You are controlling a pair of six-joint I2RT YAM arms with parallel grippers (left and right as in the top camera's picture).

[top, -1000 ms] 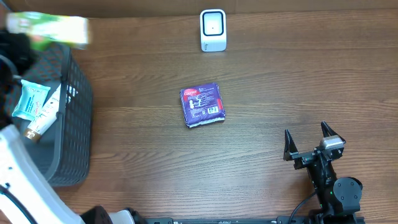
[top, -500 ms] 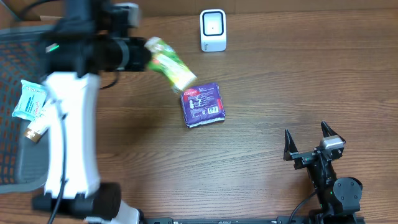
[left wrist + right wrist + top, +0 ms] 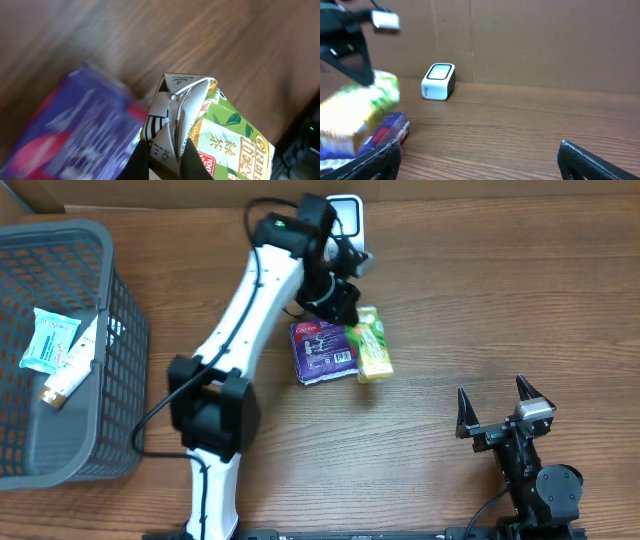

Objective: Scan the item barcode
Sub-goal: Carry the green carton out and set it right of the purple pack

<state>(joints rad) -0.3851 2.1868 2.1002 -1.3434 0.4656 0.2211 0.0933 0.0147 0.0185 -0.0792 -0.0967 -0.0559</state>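
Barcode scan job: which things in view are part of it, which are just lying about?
In the job: green tea carton, clamped in the shut left gripper; white box-shaped scanner at the back.
Lying about: purple flat packet beside the carton; grey mesh basket holding a light blue sachet and a white tube; open right gripper, empty.

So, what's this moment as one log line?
left hand: shut on green carton | green carton: beside purple packet | scanner: behind them | right hand: open, empty
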